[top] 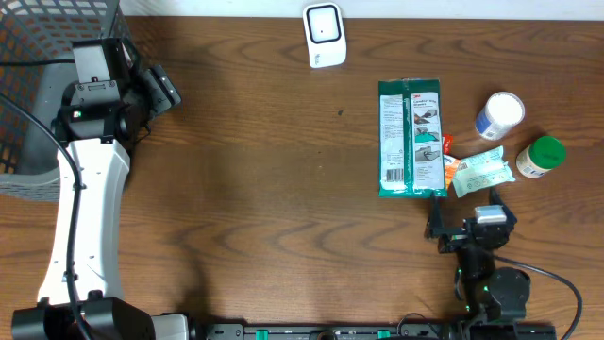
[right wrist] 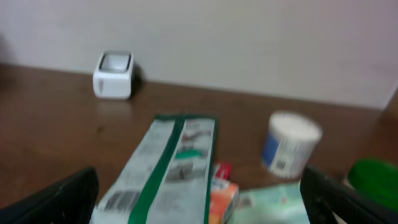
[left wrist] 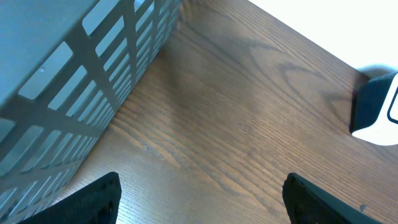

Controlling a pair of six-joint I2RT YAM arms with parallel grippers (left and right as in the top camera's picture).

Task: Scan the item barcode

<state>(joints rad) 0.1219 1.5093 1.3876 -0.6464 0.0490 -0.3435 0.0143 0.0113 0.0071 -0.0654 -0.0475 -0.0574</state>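
Right gripper [right wrist: 202, 206] spread wide; its view and the overhead show pouch [right wrist: 171, 158] barcode [right wrist: 118, 200], apparently.

A broad bare stretch of tabletop [top: 264, 189] runs through the middle, from the left side across to the long packet [top: 411, 138], and I could pass a tool there freely. The mesh basket [top: 38, 57] walls off the far left corner. My left tool [left wrist: 202, 193] hangs just beside its side wall, jaws spread, with open wood ahead. The scanner [top: 325, 35] stands alone at the far edge, with room on both sides. The right side is crowded: the long packet, an orange sachet [top: 451, 170], a pale pouch [top: 482, 174], a white tub [top: 499, 115] and a green-capped bottle [top: 541, 156] lie close together, the sachet between packet and pouch. My right tool [right wrist: 199, 186], jaws wide, faces that cluster from the near edge.
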